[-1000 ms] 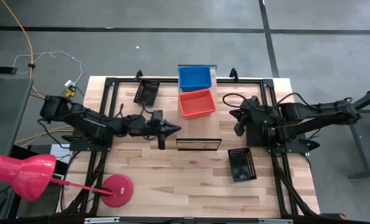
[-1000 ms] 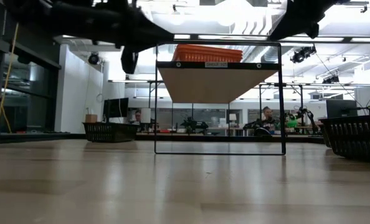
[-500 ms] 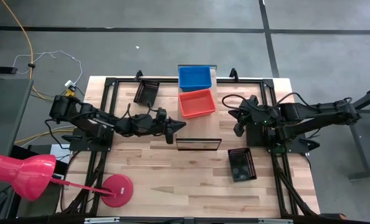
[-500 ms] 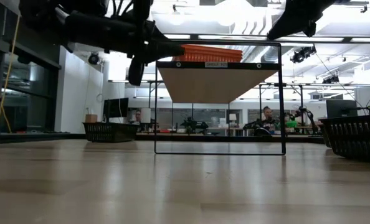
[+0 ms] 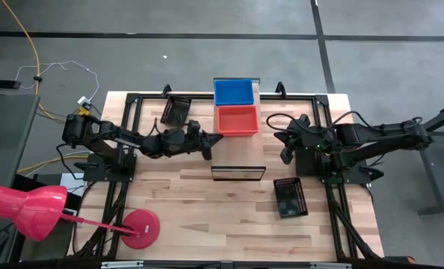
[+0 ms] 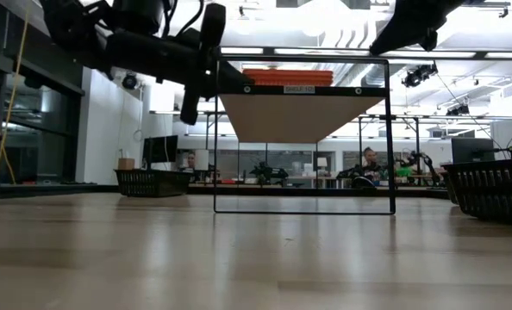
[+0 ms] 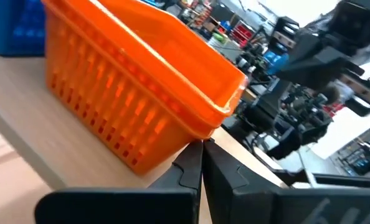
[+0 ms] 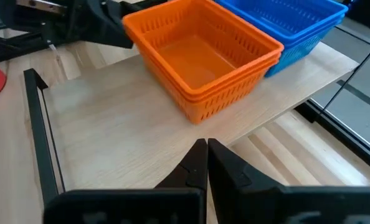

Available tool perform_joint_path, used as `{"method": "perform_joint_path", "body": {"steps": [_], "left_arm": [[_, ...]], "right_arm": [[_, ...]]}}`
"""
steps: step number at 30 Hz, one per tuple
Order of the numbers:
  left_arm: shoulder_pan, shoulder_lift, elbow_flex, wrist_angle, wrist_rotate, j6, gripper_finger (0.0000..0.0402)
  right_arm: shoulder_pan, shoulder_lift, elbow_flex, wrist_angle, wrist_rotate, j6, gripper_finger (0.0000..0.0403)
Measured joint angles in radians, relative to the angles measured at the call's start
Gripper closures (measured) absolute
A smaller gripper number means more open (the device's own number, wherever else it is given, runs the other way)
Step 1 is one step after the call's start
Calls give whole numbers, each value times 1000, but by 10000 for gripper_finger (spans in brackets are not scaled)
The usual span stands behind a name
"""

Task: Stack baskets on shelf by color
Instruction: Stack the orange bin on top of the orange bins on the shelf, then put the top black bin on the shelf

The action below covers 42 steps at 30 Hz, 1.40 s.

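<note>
A blue basket (image 5: pixel 233 92) stands at the far end of the shelf (image 5: pixel 238 153), a light-wood board on a black frame (image 6: pixel 303 209). Just nearer stands a red-orange basket (image 5: pixel 237 120), two nested into each other as the right wrist view (image 8: pixel 203 59) shows. My left gripper (image 5: pixel 213 140) is shut at this basket's near left corner, level with the shelf top. My right gripper (image 5: pixel 285 152) hangs shut above the table, to the right of the shelf, touching nothing. One black basket (image 5: pixel 176 110) rests on the table at the far left, another (image 5: pixel 290 197) at the near right. My left gripper meets the red-orange basket's lower near-left corner (image 7: pixel 199 137) with the tips of its shut fingers (image 7: pixel 197 163). The fingers come nearly level from the table's left. The basket stands upright on the shelf board, square to it.
A red desk lamp (image 5: pixel 28 209) with a round base (image 5: pixel 140 228) stands at the table's near left corner. The arms' black mounting frames run along both side edges. Open tabletop lies in front of the shelf.
My left gripper has moved toward the far edge and the shelf, rolling as it went, fingers staying shut. The red-orange basket, which stood slanted on the shelf, has turned square to it and slid a little toward the blue basket.
</note>
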Motion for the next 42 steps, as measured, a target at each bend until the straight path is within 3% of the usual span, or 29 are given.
{"method": "perform_joint_path", "body": {"steps": [4, 11, 14, 21, 27, 31, 36, 42], "left_arm": [[23, 0, 0, -9, -1, 19, 401], [42, -110, 0, -201, 134, 93, 402], [28, -223, -7, -299, 122, 174, 402], [3, -587, -182, -279, 104, 308, 401], [4, -804, -330, -405, -3, 426, 402], [7, -816, -320, -633, -58, 463, 401], [65, -745, -190, -987, -189, 464, 382], [170, -603, -44, -1284, -182, 479, 331]], "right_arm": [[0, 0, 0, -1, -31, 14, 403], [0, 0, 0, -17, -82, 7, 403], [0, 0, 0, -17, -99, 15, 403], [0, 0, 0, -22, -113, 30, 403], [0, 0, 0, -19, -115, 11, 403], [0, 0, 0, -18, -115, -5, 403], [0, 0, 0, -14, -115, -26, 403], [0, 0, 0, -14, -112, -30, 403]]}}
